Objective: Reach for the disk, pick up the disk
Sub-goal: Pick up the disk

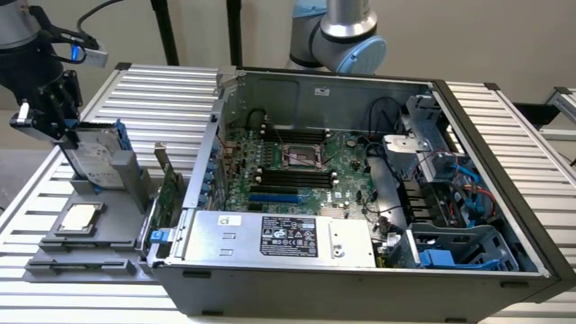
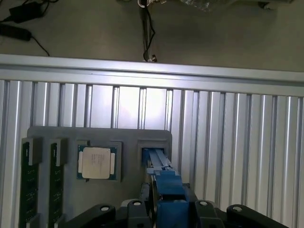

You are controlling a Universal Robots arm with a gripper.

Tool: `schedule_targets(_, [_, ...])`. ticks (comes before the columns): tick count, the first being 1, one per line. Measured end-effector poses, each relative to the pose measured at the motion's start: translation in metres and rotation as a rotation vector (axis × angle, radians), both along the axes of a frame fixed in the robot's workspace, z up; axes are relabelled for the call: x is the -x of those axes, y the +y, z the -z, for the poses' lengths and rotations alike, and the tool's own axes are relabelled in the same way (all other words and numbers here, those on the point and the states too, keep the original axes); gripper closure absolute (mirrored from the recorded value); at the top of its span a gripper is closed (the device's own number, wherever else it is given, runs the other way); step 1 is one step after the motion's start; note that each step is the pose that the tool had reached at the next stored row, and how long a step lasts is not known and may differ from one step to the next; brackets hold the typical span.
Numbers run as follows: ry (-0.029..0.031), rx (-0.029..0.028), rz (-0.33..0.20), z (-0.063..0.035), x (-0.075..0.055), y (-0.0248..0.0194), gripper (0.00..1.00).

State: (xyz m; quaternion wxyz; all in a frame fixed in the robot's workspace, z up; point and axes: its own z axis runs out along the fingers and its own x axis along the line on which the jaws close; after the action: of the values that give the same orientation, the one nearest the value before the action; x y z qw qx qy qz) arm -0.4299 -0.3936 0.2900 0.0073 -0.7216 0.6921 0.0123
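Ribbed aluminium tabletop (image 1: pixel 531 135) in the exterior view carries an open computer case (image 1: pixel 360 202); at the exterior view's left, the pincer (image 1: pixel 67 138) is clamped on the top of the disk (image 1: pixel 97 162), which stands upright in a grey tray (image 1: pixel 81 250), with a processor chip (image 1: pixel 79 217) lying nearer. From the wrist view, the pincer (image 2: pixel 166 211) has its jaws closed against both sides of the blue-framed disk (image 2: pixel 164 183), whose far end meets the tray (image 2: pixel 47 135) slot, beside the processor chip (image 2: pixel 96 162) and two memory sticks (image 2: pixel 29 185).
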Motion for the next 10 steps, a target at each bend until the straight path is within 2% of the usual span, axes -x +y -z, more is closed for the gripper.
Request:
schedule_targets(3, [0.0001,0.0000,0.002,0.0000,0.0000,0.0000,0.67])
schedule_targets(10, [-0.0001,-0.0001,0.009,0.0001,0.0000,-0.0001,0.67])
